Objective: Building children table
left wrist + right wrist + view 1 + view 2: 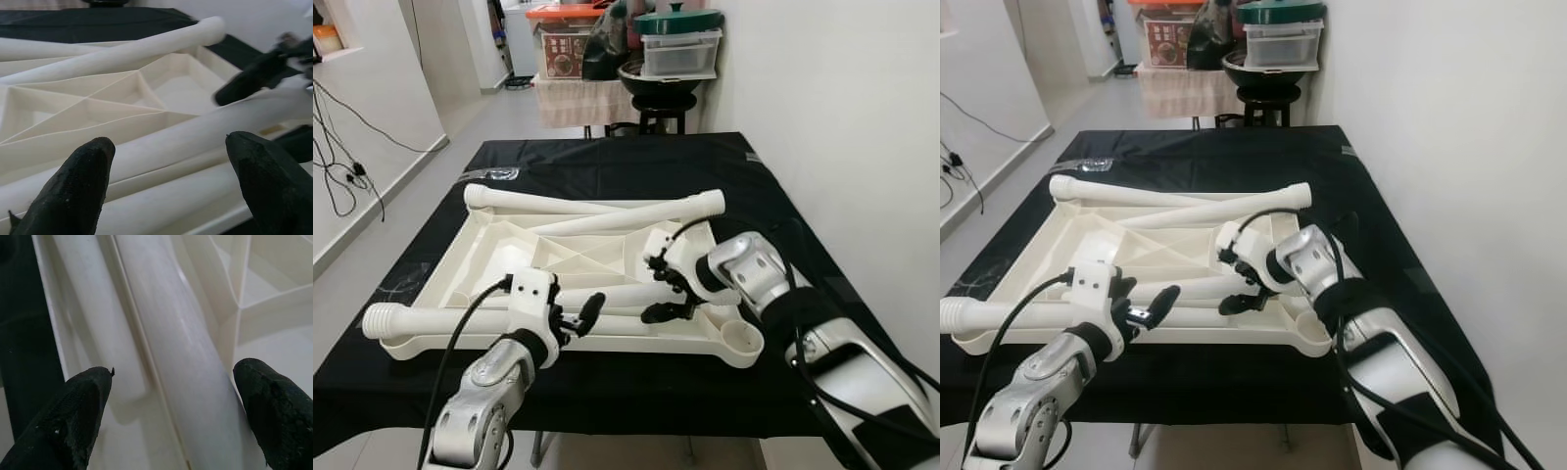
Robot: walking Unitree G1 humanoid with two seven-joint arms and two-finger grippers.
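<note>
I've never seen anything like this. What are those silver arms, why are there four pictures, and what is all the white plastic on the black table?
The arms belong to a humanoid robot. Two pictures come from a camera on its head, looking down; the other two come from cameras on its wrists, looking along the black fingers.

On the black table lies a white child's tabletop, upside down so its ribs show, with white tube legs lying loose across it.

The left gripper and the right gripper are both open, the left above the near leg, the right at the leg just behind it. Nothing is held yet.
</note>
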